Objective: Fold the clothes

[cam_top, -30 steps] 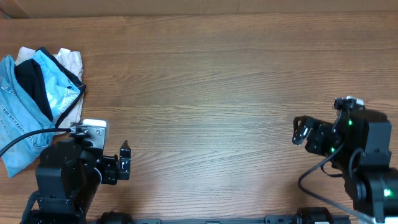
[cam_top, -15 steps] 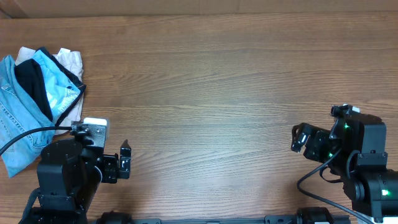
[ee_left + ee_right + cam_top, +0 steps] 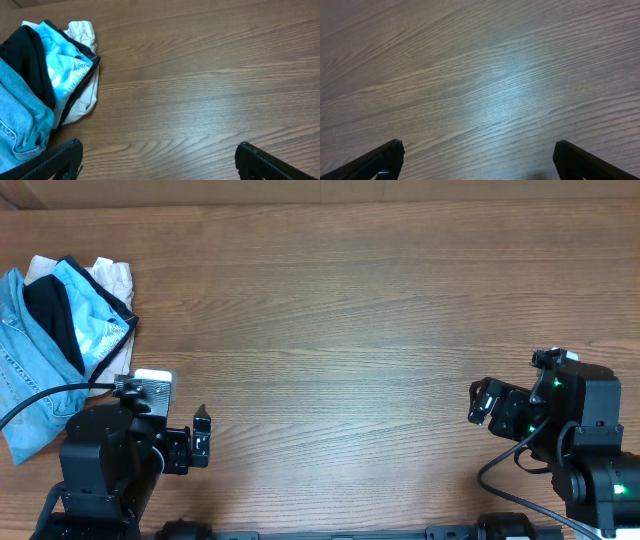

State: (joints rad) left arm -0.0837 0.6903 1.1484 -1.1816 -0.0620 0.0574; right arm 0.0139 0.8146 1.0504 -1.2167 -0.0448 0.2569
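Where cloths [image 3: 95, 315] lie heaped, jeans [image 3: 25, 355] crumpled partly beneath

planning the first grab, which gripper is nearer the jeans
Left. The left gripper is open just to the right of the jeans, both on the left side; the right gripper is far off at the opposite side.

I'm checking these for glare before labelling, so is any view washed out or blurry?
Right wrist: a pale sheen washes out the table grain mid-frame, and the fingers are dark shapes at the bottom corners. Left wrist: even light, the jeans look sharp. Overhead: evenly lit, no glare; the jeans are cut off by the left edge.
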